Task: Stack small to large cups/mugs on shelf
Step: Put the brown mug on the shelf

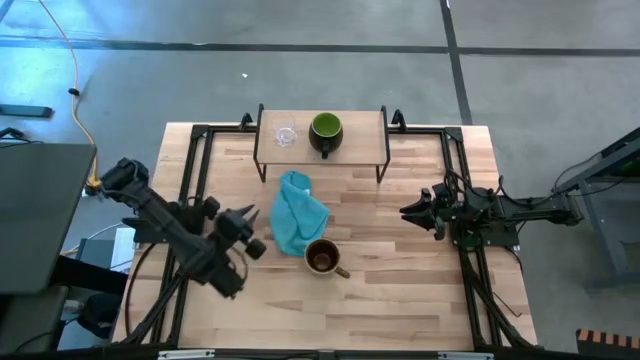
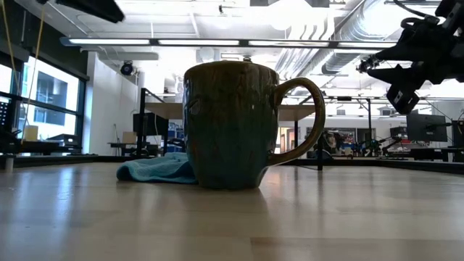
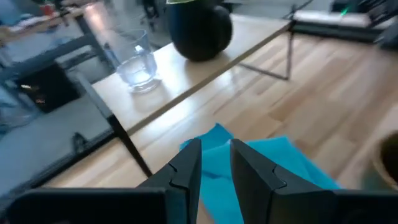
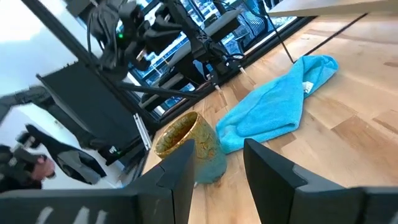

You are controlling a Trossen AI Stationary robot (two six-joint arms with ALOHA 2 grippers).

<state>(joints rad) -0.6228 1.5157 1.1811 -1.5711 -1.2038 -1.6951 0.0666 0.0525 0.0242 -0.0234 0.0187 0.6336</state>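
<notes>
The shelf (image 1: 370, 142) stands at the table's far middle. On it stand the tiny clear glass cup (image 1: 287, 136) and, to its right, the dark mug with green inside (image 1: 326, 131); both also show in the left wrist view, the glass cup (image 3: 138, 64) and the dark mug (image 3: 200, 31). The olive-tan mug (image 1: 322, 257) stands upright on the tabletop at the middle, its handle toward the right, and fills the low view (image 2: 228, 127). My left gripper (image 1: 252, 231) is open and empty, left of the olive-tan mug. My right gripper (image 1: 408, 211) is open and empty, right of it, above the table.
A teal-blue cloth (image 1: 297, 222) lies crumpled on the table between the shelf and the olive-tan mug, touching the mug's far side (image 4: 273, 106). Black frame rails (image 1: 190, 190) run along the table's left and right sides. Bare wood lies near the front edge.
</notes>
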